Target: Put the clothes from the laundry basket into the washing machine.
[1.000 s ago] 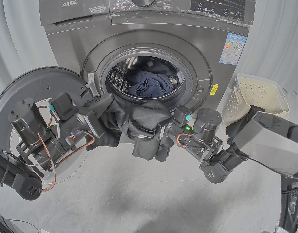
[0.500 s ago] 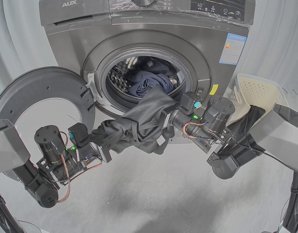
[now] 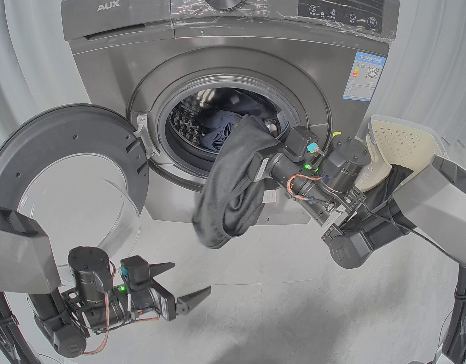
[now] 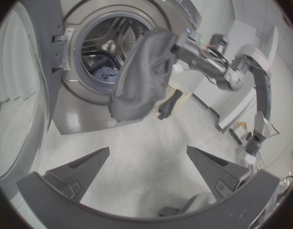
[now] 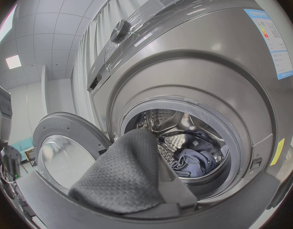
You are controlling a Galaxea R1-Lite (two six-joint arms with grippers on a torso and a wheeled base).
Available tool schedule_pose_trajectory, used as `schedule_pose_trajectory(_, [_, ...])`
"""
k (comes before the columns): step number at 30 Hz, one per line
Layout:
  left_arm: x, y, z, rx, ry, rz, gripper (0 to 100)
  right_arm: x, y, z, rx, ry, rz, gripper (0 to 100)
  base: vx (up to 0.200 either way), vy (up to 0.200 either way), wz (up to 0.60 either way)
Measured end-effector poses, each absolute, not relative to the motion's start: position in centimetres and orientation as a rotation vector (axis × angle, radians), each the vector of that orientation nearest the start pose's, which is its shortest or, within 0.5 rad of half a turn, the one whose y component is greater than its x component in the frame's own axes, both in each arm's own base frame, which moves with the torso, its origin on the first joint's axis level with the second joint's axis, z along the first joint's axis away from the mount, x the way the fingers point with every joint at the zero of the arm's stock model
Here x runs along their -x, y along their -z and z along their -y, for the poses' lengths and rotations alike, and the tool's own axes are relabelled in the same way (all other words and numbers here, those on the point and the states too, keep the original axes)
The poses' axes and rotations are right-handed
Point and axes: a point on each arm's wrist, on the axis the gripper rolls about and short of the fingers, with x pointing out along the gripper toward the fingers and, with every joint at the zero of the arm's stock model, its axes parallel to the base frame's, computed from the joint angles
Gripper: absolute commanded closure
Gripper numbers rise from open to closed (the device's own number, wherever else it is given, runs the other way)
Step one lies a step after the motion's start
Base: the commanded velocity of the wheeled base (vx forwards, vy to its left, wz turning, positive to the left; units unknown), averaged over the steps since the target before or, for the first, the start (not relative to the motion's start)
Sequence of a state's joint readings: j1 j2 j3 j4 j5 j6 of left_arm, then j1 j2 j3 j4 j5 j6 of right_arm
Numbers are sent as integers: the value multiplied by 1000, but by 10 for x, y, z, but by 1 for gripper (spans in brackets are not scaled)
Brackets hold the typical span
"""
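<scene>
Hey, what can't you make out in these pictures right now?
Inside of the basket, head view: the right arm covers its lower part, so what clothes it holds is uncertain.
Blue clothes in the drum, head view: partly behind the hanging grey garment.

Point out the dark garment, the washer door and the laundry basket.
dark garment (image 3: 233,178), head view, middle of the hanging cloth.
washer door (image 3: 66,127), head view, upper grey rim.
laundry basket (image 3: 407,145), head view, perforated inner wall.
</scene>
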State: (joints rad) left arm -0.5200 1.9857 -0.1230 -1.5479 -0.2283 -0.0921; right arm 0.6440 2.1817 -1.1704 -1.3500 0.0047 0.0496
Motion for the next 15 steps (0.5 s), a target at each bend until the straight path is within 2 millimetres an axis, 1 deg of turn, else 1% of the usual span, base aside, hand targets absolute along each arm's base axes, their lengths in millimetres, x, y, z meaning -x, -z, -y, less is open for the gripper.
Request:
schedule_pose_trajectory(4, [-196,-51,125,6,759,-371,0,-339,-170,-259,-159,-654,309,100,0,0,0])
schedule_pose_trajectory(6, [-198,-54,127,5,767,-353,0,-338,-167,-262,-158,-659,300,100,0,0,0])
schedule_pose_trajectory(8, [-204,-59,131,11,771,-311,0,-336,-164,-264,-158,-666,291,100,0,0,0])
schedule_pose_trajectory(9, [-211,-66,136,21,774,-266,0,-334,-162,-266,-157,-671,284,100,0,0,0])
schedule_pose_trajectory(11, [-219,-73,141,34,775,-221,0,-333,-160,-268,-157,-676,278,100,0,0,0])
schedule_pose_trajectory(15, [-241,-92,154,75,768,-102,0,-330,-155,-274,-155,-690,261,100,0,0,0])
